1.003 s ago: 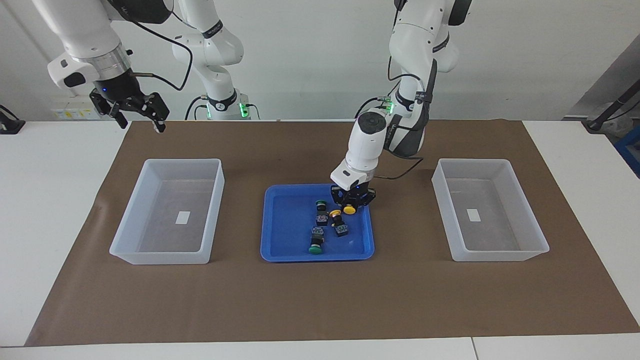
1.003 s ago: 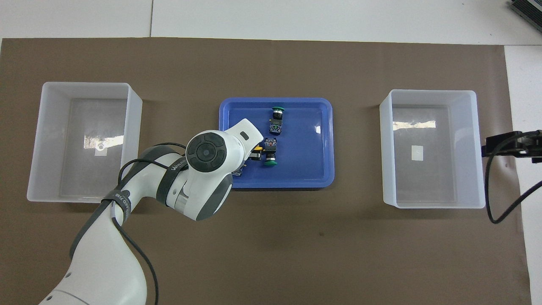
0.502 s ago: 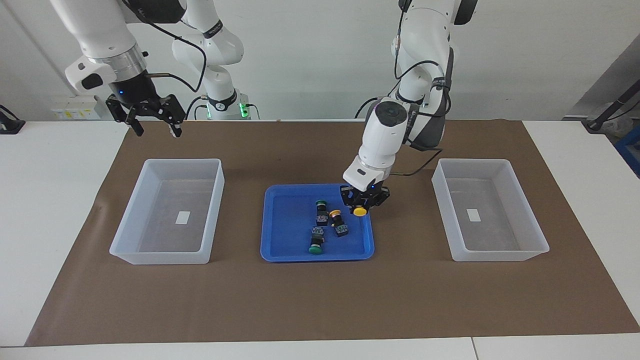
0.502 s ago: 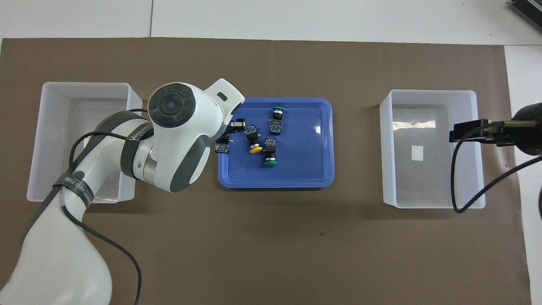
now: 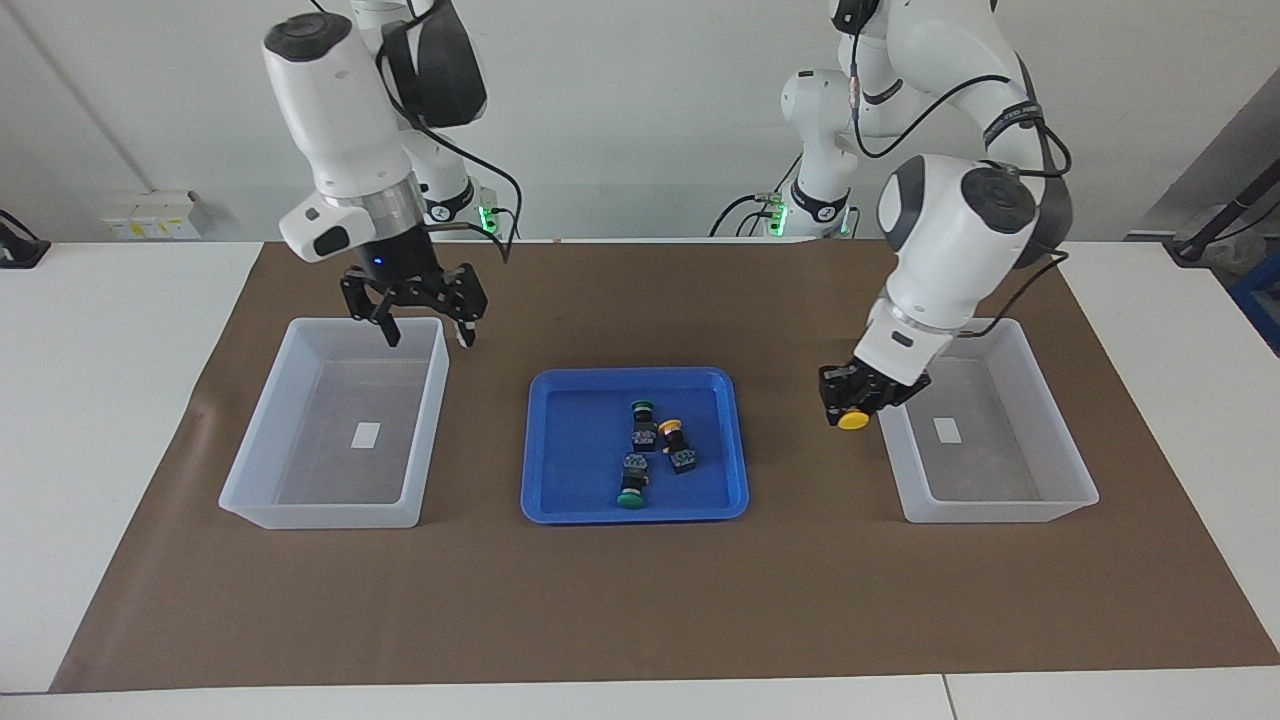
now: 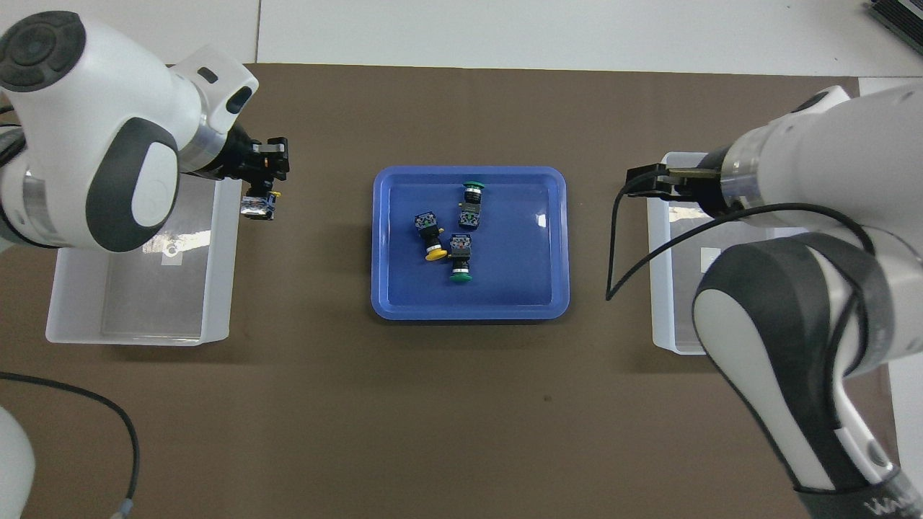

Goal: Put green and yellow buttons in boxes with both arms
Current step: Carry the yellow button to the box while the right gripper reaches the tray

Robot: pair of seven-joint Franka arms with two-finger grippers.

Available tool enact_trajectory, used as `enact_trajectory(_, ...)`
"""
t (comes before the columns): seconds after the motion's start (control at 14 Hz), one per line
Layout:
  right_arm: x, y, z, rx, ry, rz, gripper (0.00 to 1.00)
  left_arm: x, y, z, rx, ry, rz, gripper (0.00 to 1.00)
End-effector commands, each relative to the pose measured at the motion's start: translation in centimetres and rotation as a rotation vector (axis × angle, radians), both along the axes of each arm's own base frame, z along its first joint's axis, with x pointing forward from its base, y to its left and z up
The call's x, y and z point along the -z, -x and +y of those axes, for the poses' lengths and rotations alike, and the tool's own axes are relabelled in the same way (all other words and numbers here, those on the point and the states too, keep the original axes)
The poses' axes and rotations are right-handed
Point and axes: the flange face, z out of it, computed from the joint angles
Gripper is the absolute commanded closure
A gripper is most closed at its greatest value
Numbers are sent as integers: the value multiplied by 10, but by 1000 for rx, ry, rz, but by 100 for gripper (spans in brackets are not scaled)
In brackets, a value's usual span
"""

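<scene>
Carried off the blue tray (image 5: 560, 500), the yellow button (image 5: 852, 420) now hangs clenched in the left hand (image 5: 858, 392) beside the box (image 5: 1000, 505) toward the left arm's end, needing release inside, while the right hand (image 5: 428, 322), fingers spread and empty, heads trayward for three buttons there.

Brown paper mat (image 5: 640, 600) over a white table (image 5: 100, 400). Shallow blue tray (image 5: 560, 440), glossy. In it, three push-button switches with black bodies: two green caps (image 5: 631, 499) (image 5: 642, 405), one yellow cap (image 5: 669, 425); blue-and-white terminal faces show in the overhead view (image 6: 425, 219). A fourth yellow cap (image 5: 852, 421) sits under the black left gripper (image 5: 850, 398). Two translucent white boxes (image 5: 300, 500) (image 5: 1060, 490), each with a white sticker (image 5: 367, 434). Arms white with dark grey joints; black cables (image 6: 613, 245). Black right gripper (image 5: 428, 322).
</scene>
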Motion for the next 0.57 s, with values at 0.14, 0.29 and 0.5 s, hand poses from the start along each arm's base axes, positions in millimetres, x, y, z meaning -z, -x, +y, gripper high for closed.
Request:
enact_trajectory(0.14, 64, -34, 70, 78, -73, -65, 0, 17, 9, 106, 55, 12, 40, 88)
enact_trajectory(0.29, 95, -52, 92, 94, -92, -89, 0, 31, 19, 149, 94, 4, 23, 88)
enact_trajectory(0.5, 140, -51, 137, 75, -108, -94, 0, 65, 41, 170, 105, -10, 22, 88)
